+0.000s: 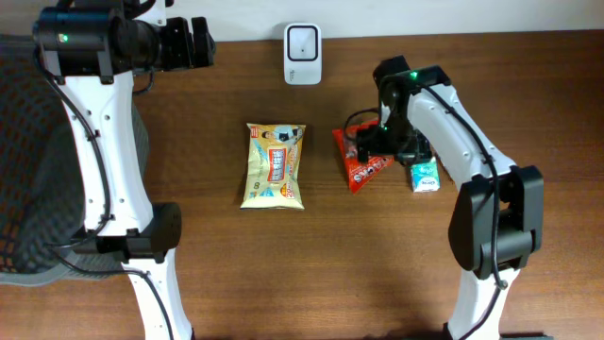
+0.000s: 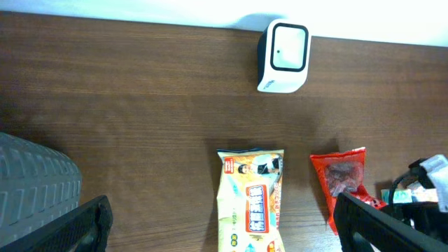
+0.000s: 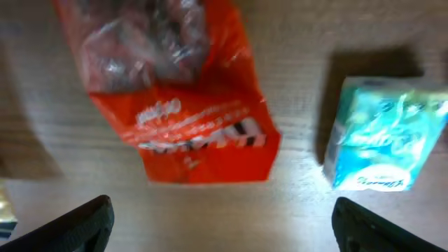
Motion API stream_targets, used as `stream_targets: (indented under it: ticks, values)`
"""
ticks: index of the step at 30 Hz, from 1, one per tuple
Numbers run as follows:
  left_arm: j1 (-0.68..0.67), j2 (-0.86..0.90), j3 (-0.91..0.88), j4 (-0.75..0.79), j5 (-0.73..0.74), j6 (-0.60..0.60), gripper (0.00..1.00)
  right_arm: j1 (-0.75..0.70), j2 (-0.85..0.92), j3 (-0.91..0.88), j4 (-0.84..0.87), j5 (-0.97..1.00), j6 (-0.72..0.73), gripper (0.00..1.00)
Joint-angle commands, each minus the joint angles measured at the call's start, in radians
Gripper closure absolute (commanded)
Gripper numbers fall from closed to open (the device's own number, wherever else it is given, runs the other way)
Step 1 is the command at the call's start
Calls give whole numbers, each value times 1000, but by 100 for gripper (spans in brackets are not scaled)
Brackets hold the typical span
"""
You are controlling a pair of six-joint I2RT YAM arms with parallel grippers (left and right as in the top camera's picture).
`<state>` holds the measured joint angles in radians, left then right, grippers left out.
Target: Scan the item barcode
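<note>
While both arms are over the dark wooden table [image 1: 189, 312], the left gripper [image 1: 198, 43] is at the far left edge. Its jaws are wide apart with nothing between them.

- Grey mesh surface [image 2: 31, 178]: off to the outer side of the left jaws, in the left wrist view.
- Yellow printed plastic snack packet [image 1: 274, 165]: flat on the table, lying in line with the gap of the left jaws but well clear of them, not touched.
- White boxy barcode scanner [image 1: 302, 54]: upright at the table's far edge, beyond the yellow packet from the left jaws' view. It is well apart from both grippers.
- Red crinkled plastic pouch [image 3: 171, 91]: flat on the table just ahead of the right gripper [image 3: 222, 225], lying more toward the finger at the view's left. It is not between the fingers and I see no contact.
- Right jaws: spread wide, holding nothing.
- Small teal paper-wrapped pack [image 3: 381, 136]: ahead of the other right finger [image 3: 392, 227], just beside the red pouch with bare table between them.
</note>
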<state>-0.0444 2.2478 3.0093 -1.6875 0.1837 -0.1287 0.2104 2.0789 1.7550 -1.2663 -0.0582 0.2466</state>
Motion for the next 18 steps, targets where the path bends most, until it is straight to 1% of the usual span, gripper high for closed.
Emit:
stream_targets:
  ticks: [1, 2, 4, 5, 6, 8, 9, 10, 11, 12, 13, 15, 17, 18]
  values:
    - [2, -16, 12, 0, 7, -6, 1, -85, -11, 3, 60, -129, -34, 1]
    - [2, -16, 12, 0, 7, -6, 1, -96, -11, -28, 117, -280, -143, 1]
    - [2, -16, 12, 0, 7, -6, 1, -80, -10, -120, 221, -313, -145, 1]
    - [2, -16, 12, 0, 7, -6, 1, -75, -10, -174, 306, -317, -124, 1]
    - [2, -16, 12, 0, 7, -6, 1, -73, -10, -238, 399, -364, -106, 1]
    - [2, -16, 12, 0, 7, -6, 1, -73, -10, -297, 478, -380, -92, 0]
    - [2, -16, 12, 0, 6, -6, 1, -73, -9, -312, 500, -379, -92, 36]
    - [2, -16, 12, 0, 7, -6, 1, -73, -10, -312, 501, -378, -92, 57]
    - [2, -16, 12, 0, 7, -6, 1, -73, -10, -308, 498, -378, -92, 65]
    - [2, -16, 12, 0, 7, -6, 1, -74, -10, -298, 489, -372, -92, 83]
    - [2, -16, 12, 0, 7, -6, 1, -75, -10, -270, 460, -351, -92, 96]
    - [2, -16, 12, -1, 7, -6, 1, -75, -11, -141, 331, -231, -92, 96]
    - [3, -16, 12, 0, 7, -6, 1, -72, -16, 37, 167, -44, -91, 96]
    - [2, -16, 12, 0, 7, -6, 1, -70, -16, 124, 84, 72, -53, 96]
